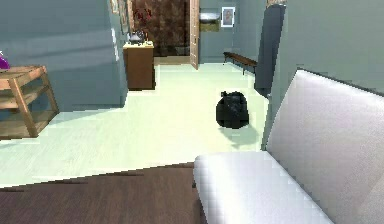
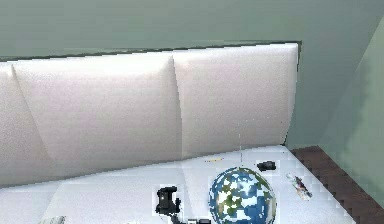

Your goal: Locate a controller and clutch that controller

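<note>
In the arm side view, dark parts of the claw (image 2: 192,216) rise from the bottom edge, just left of the middle. They stand over a white sofa seat (image 2: 110,190). With things lying on the seat at its tip, I cannot tell whether the claw holds anything.

The controller (image 2: 166,196) is a small dark lump with pale marks. It lies on the seat up and right of the claw, and I cannot tell whether the 2 touch. Its long axis seems to run across the picture; which way it points is too small to tell.

Just right of the claw sits a blue ball with white and yellow patches (image 2: 240,196). Farther right lie the controller and a thin striped stick (image 2: 300,184). The white sofa back (image 2: 150,105) stands behind it all.

In the forward view, the sofa's end (image 1: 310,140) is at the right. A black lump (image 1: 233,110) sits on the pale floor (image 1: 140,125), and a wooden table (image 1: 25,95) stands at the left.
</note>
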